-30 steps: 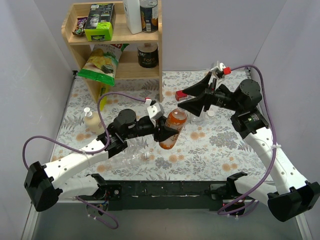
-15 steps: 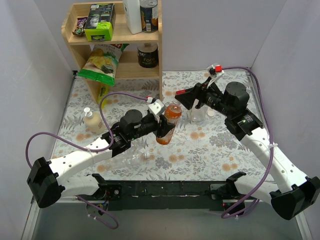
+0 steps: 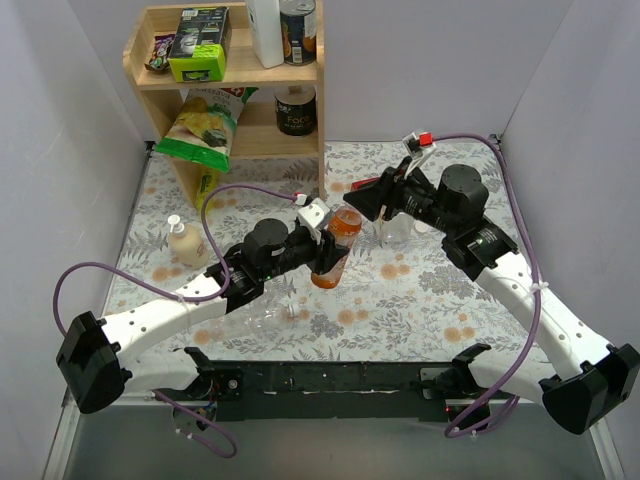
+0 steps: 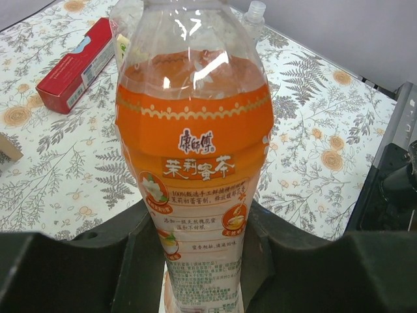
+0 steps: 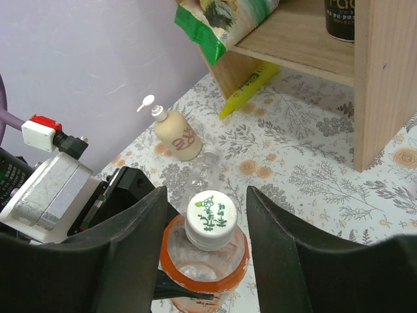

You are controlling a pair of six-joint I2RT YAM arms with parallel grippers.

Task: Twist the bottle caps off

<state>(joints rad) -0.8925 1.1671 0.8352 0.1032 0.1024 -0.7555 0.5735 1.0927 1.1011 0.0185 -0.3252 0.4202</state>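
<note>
A clear bottle with an orange label [image 4: 195,150] hangs tilted above the table's middle. My left gripper [image 4: 201,261] is shut on its lower body, seen from above at the left gripper [image 3: 322,262]. Its white cap [image 5: 210,214] with green print is screwed on. My right gripper [image 5: 207,195] straddles the cap, open, with a gap on each side; from above the right gripper [image 3: 362,205] sits at the bottle's top. A colourless bottle [image 3: 262,320] lies near the front. Another clear bottle [image 4: 255,10] stands behind the right gripper.
A wooden shelf [image 3: 240,100] at the back left holds tins, a green box and a chips bag [image 3: 205,125]. A beige pump bottle [image 3: 185,243] stands at the left. A red box [image 4: 75,65] lies beyond the orange bottle. White walls close in the table's sides.
My right gripper has moved left and down over the bottle's top, and its jaws have narrowed round the cap. The left arm has tipped the bottle more upright.
</note>
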